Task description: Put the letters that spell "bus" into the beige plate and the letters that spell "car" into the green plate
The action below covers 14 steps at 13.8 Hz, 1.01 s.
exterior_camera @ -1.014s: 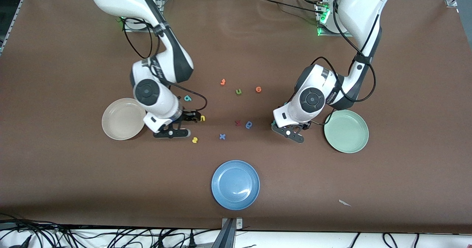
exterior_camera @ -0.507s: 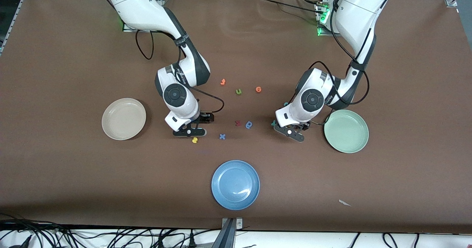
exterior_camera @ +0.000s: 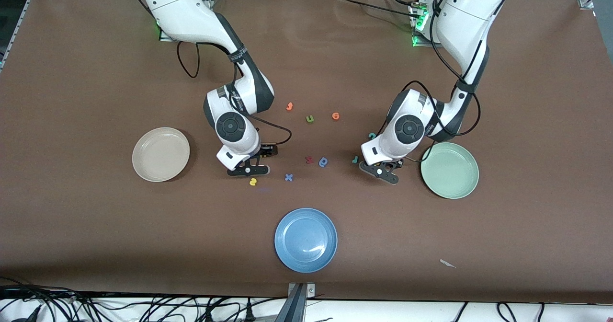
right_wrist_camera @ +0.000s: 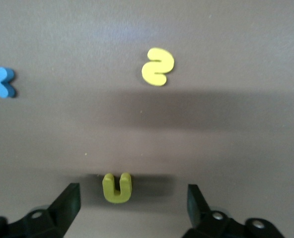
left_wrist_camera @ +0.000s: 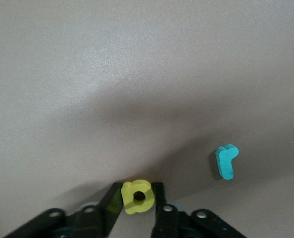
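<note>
Since a second ago the right gripper [right_wrist_camera: 129,198] has come away from the beige plate [exterior_camera: 161,154] to stand low over the yellow "u" [right_wrist_camera: 117,187], fingers [right_wrist_camera: 67,203] wide apart, the letter between them nearer one tip. Just ahead of the tips lies the yellow "s" [right_wrist_camera: 158,66] (a blue "x" [right_wrist_camera: 0,82] off to one side). Fingers of the left gripper [left_wrist_camera: 137,198] are clamped on the yellow "a" [left_wrist_camera: 136,196]; the teal "r" [left_wrist_camera: 226,161] lies just beside them, near the green plate [exterior_camera: 449,170].

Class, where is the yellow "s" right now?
The yellow "s" lies on the table beside the blue "x", just nearer the front camera than the right gripper.
</note>
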Each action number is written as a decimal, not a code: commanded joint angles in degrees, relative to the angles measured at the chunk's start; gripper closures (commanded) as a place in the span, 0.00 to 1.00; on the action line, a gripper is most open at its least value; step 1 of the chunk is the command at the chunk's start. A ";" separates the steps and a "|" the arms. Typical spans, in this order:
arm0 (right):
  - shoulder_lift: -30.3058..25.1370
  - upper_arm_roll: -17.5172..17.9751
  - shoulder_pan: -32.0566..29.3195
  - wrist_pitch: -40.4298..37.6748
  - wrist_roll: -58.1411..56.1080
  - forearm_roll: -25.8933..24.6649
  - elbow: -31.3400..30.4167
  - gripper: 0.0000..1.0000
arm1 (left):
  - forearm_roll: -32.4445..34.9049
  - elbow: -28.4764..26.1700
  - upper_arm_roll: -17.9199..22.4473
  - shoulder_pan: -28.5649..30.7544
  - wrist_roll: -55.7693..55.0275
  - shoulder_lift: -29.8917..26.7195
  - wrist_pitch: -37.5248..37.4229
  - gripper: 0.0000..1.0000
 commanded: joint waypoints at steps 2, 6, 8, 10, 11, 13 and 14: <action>0.24 0.45 -0.03 -0.88 -1.12 2.38 0.05 0.06 | -0.15 -0.30 -0.02 0.47 1.25 -1.77 -1.63 0.89; 1.64 0.45 -0.29 -0.62 -1.30 2.47 1.19 0.11 | -0.15 0.31 0.16 6.33 9.12 -6.96 -8.31 0.88; 2.00 0.54 -0.20 -0.53 -1.30 2.56 1.37 0.13 | -0.24 0.49 0.15 12.40 18.70 -7.05 -8.67 0.87; 2.00 0.62 -0.20 -0.79 -1.30 2.65 1.37 0.19 | -0.15 0.49 0.24 17.15 23.12 -6.18 -8.59 0.87; 2.00 0.71 -0.20 -0.79 -1.21 3.00 1.37 0.19 | -0.07 0.49 0.16 18.91 24.09 -5.57 -8.41 0.87; 2.00 0.80 -0.29 -0.62 -1.30 4.40 1.54 0.23 | 1.86 0.49 0.15 19.81 24.28 -4.25 -7.80 0.85; 2.00 0.89 -0.29 -0.61 -1.30 4.50 1.89 0.24 | 2.30 0.49 0.15 19.81 24.28 -4.24 -7.79 0.74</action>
